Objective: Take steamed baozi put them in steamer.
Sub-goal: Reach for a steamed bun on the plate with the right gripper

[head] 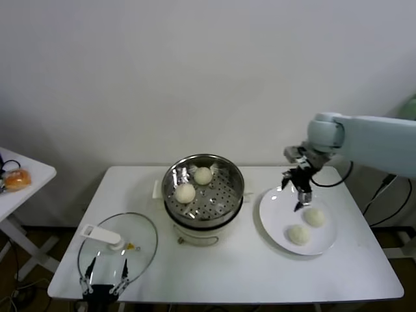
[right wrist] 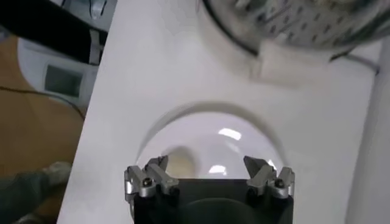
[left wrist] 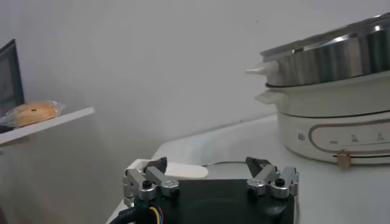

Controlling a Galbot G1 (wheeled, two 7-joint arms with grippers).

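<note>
Right gripper (head: 300, 192): jaws spread wide, empty, pointing down over the plate's 11 o'clock rim; in the right wrist view (right wrist: 209, 173) both fingers stand apart with the plate below them and a cream bun just showing by one fingertip.

White plate (head: 273, 218): flat, round, on the white table (head: 227, 273) at 3 o'clock from the steamer. Contents: 2 steamed baozi, one (head: 314, 216) nearest the gripper, at its 5 o'clock, one (head: 299, 234) just beside the first, toward the table's front edge.

Steamer (head: 224, 195): shiny perforated steel basket on a white cooker base, table centre. Contents: 2 steamed baozi, one (head: 203, 175) at 12 o'clock of the floor, one (head: 185, 192) at 9 o'clock, near each other but apart.

Steamed baozi total: 4.

Right arm (head: 364, 140): pale, entering from 3 o'clock, held level above the table, wrist bent down to the plate.

Glass lid (head: 140, 240): 1, white handle, lying flat at 8 o'clock from the steamer.

Left gripper (left wrist: 210, 176): low at the table's front edge by the lid, fingers apart, empty.

Side table (head: 29, 179): at far 9 o'clock, bearing 1 wrapped orange-brown bun (head: 17, 179).
</note>
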